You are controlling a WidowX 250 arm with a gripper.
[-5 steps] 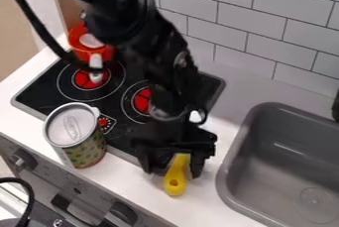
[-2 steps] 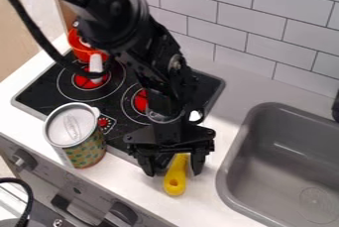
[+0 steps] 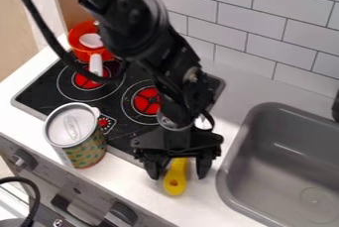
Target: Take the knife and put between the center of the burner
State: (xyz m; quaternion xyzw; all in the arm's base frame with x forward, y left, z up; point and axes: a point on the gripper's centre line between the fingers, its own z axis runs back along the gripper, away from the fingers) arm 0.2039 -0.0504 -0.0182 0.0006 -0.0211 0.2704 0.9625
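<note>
white tiled wall; beige floor

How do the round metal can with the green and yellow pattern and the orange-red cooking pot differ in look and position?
The can is patterned; the pot is plain orange-red.
The can has no handle; a white handle juts from the pot.
The can stands near the counter's front edge; the pot sits farther back.
Both have round rims.
</note>
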